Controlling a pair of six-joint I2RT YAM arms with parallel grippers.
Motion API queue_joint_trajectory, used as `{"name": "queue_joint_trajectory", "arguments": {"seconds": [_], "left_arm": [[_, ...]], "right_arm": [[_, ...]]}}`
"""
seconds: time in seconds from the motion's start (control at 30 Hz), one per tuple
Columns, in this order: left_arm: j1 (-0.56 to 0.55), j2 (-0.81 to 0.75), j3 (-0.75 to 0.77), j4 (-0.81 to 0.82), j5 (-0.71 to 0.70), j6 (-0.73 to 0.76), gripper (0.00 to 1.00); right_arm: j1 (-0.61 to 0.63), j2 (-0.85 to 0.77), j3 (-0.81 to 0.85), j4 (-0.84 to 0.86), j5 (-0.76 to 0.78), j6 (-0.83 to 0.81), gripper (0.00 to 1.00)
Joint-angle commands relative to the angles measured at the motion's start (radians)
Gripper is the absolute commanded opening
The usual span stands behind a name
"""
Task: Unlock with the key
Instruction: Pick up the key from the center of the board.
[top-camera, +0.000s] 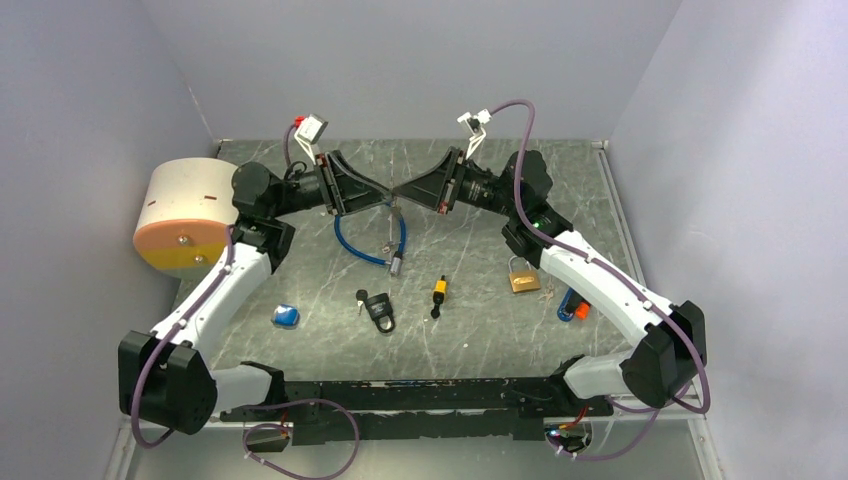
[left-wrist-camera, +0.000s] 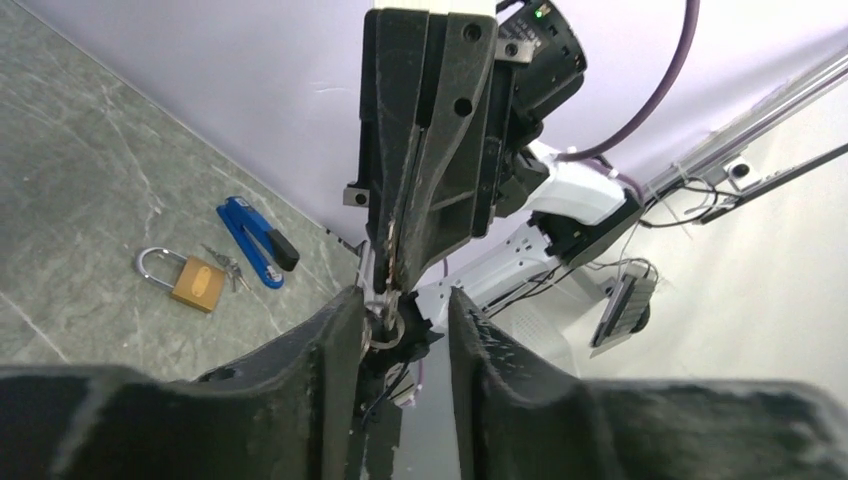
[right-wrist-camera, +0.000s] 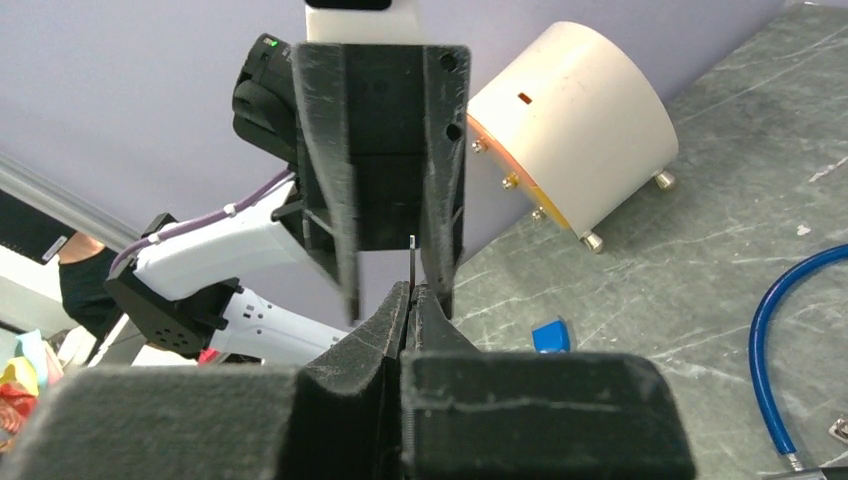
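My right gripper (top-camera: 408, 192) is shut on a thin metal key (right-wrist-camera: 411, 262), whose blade sticks up between its jaws (right-wrist-camera: 410, 292). My left gripper (top-camera: 384, 197) faces it tip to tip above the table's middle. The left gripper (left-wrist-camera: 400, 300) is open, and the key's ring (left-wrist-camera: 386, 328) hangs by its left finger. A blue cable lock (top-camera: 368, 248) lies on the table just below both grippers, with its metal barrel (top-camera: 395, 263) at the near end. It also shows in the right wrist view (right-wrist-camera: 765, 350).
A brass padlock (top-camera: 522, 278) with keys and a blue and orange item (top-camera: 573, 308) lie at the right. A black padlock (top-camera: 379, 308), an orange and black lock (top-camera: 439, 292) and a small blue object (top-camera: 286, 316) lie nearer. A white and orange cylinder (top-camera: 185, 215) stands at the left.
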Motion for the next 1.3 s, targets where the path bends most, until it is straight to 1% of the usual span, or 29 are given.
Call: {"name": "queue_joint_trajectory", "arguments": {"seconds": [0.0,0.07,0.1,0.2,0.33,0.47,0.5,0.7,0.83,0.87,0.93,1.0,1.1,1.13,1.23,1.27], "left_arm": [[-0.002,-0.043,0.055,-0.028,-0.019,0.047,0.49],[-0.002,-0.043,0.047,-0.019,-0.028,0.038,0.56],[-0.001,-0.042,0.042,-0.008,-0.031,0.033,0.57],[-0.002,-0.033,0.039,0.004,-0.031,0.018,0.55],[-0.001,-0.009,0.051,-0.002,-0.006,0.01,0.48],[-0.002,0.004,0.062,-0.028,0.026,0.02,0.33],[-0.002,0.006,0.061,-0.027,0.035,0.018,0.31],[-0.005,0.006,0.043,-0.028,0.073,0.004,0.26],[-0.007,0.014,0.046,0.006,0.1,-0.021,0.11],[-0.01,0.019,0.049,0.018,0.111,-0.025,0.09],[-0.017,0.024,0.065,0.019,0.132,-0.021,0.07],[-0.02,0.022,0.078,-0.012,0.139,0.001,0.03],[-0.02,0.005,0.088,-0.06,0.117,0.05,0.03],[-0.02,-0.004,0.089,-0.082,0.095,0.07,0.03],[-0.02,-0.029,0.088,-0.119,0.024,0.111,0.03],[-0.02,-0.036,0.082,-0.107,-0.002,0.111,0.03]], "right_arm": [[0.001,-0.035,0.003,0.044,-0.048,-0.031,0.0],[0.001,-0.039,-0.001,0.049,-0.069,-0.032,0.0],[0.002,-0.038,0.002,0.041,-0.077,-0.036,0.0],[0.001,-0.028,0.015,0.02,-0.128,-0.052,0.0],[0.002,-0.004,0.062,-0.062,-0.191,-0.099,0.0],[0.002,0.007,0.085,-0.13,-0.196,-0.139,0.0],[0.003,0.007,0.087,-0.138,-0.193,-0.144,0.0],[0.001,0.016,0.086,-0.129,-0.176,-0.131,0.0],[0.002,0.02,0.084,-0.117,-0.173,-0.121,0.0],[0.001,0.022,0.085,-0.115,-0.169,-0.119,0.0],[0.001,0.023,0.086,-0.106,-0.165,-0.116,0.0],[0.001,0.025,0.084,-0.087,-0.166,-0.105,0.0],[0.001,0.028,0.082,-0.065,-0.165,-0.096,0.0],[0.002,0.026,0.077,-0.059,-0.159,-0.094,0.02],[0.001,0.014,0.04,-0.015,-0.122,-0.072,0.28],[0.002,0.008,0.023,0.006,-0.108,-0.06,0.32]]}}
